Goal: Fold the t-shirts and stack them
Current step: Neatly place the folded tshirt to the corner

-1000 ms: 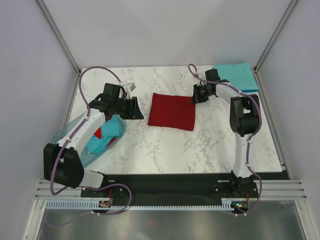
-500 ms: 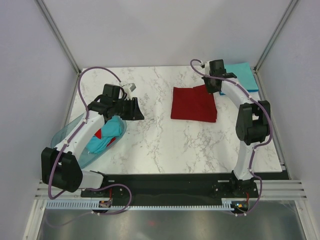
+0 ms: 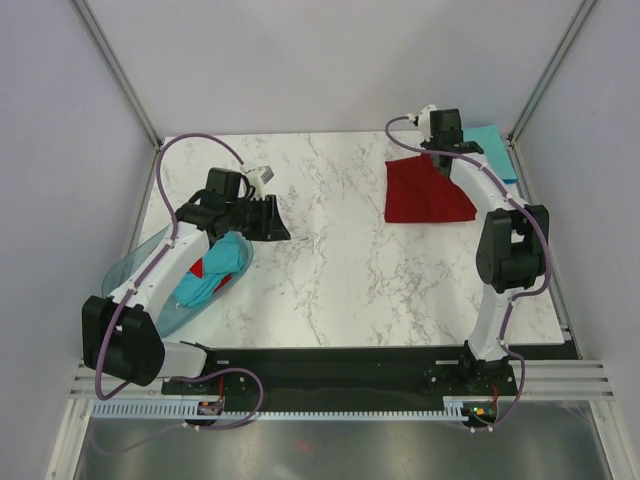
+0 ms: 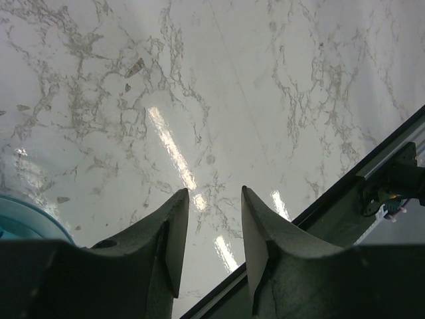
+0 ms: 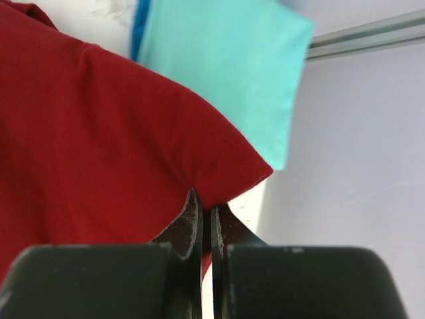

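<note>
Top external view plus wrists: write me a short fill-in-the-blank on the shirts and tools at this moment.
The right tool is ___ on a corner of the red t-shirt. The left tool stands ___, holding nothing. The folded teal t-shirt lies at the far ___ corner of the table.
Missing: shut; open; right.

Folded t-shirt (image 3: pixel 422 196) far right, beside corner stack (image 3: pixel 490 142); basin (image 3: pixel 127 272) left.
</note>
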Robot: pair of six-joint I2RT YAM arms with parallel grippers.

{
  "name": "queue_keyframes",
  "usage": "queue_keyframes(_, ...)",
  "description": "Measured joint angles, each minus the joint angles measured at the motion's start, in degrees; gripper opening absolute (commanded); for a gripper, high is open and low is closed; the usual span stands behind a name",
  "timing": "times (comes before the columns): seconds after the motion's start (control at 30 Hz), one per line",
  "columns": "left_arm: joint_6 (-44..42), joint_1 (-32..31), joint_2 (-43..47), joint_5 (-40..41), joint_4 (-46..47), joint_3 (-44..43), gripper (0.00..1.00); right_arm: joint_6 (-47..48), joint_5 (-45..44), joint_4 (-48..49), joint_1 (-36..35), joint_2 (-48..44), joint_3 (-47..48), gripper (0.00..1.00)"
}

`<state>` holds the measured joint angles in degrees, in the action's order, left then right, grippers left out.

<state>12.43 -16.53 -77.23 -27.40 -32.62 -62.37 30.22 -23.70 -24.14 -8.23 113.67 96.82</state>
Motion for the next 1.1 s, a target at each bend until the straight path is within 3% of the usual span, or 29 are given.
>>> queue_keyframes(0.43,0.00,-0.11,0.00,-1.07,0.20,0.44,0.45,7.56,-2.14,9.64,2.86,-0.96,1.03,0.00)
queue_keyframes(1.1,0.02,-0.11,0.00,-1.22,0.20,0.66,0.45,5.66,2.16,13.11,11.13,5.38,8.44,0.00)
